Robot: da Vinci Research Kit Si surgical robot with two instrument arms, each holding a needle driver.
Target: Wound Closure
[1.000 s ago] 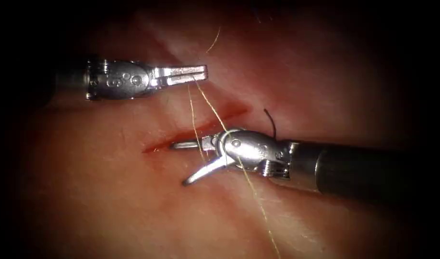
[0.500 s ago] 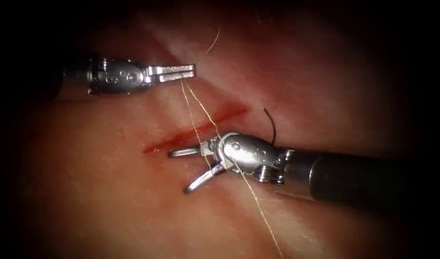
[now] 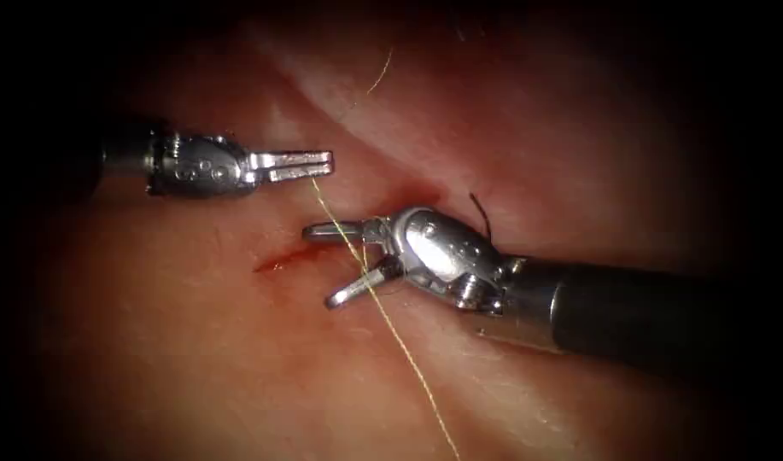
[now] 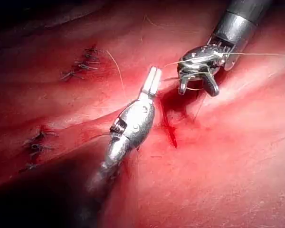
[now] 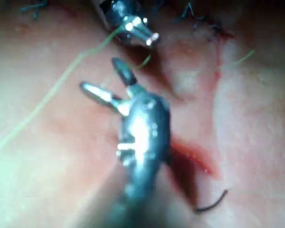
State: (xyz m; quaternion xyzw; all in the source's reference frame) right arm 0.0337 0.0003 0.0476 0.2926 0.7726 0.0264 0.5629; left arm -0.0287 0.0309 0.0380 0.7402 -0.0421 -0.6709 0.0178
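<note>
The tissue [image 3: 195,358] has a short red cut [image 3: 278,260]. My left tool [image 3: 321,162] lies left of and above the cut, its jaws shut on the tan thread [image 3: 391,329]. From there the thread slants down between the spread jaws of my right tool [image 3: 321,265], which is open over the right part of the cut and holds nothing. In the left wrist view the left tool [image 4: 153,80] is shut and thread drapes over the open right tool [image 4: 197,85]. The right wrist view has the right tool [image 5: 102,76] open and the thread [image 5: 52,90] beside it.
A thin dark curved strand [image 3: 482,213] sticks up behind the right tool's wrist; I cannot tell if it is needle or thread end. Older dark stitches [image 4: 80,69] sit on the tissue farther off. A loose pale thread end [image 3: 381,75] lies above the tools.
The left tool has drawn leftward and slightly down with the thread. The right tool has moved up over the cut, jaws still open, and the thread now runs between them.
</note>
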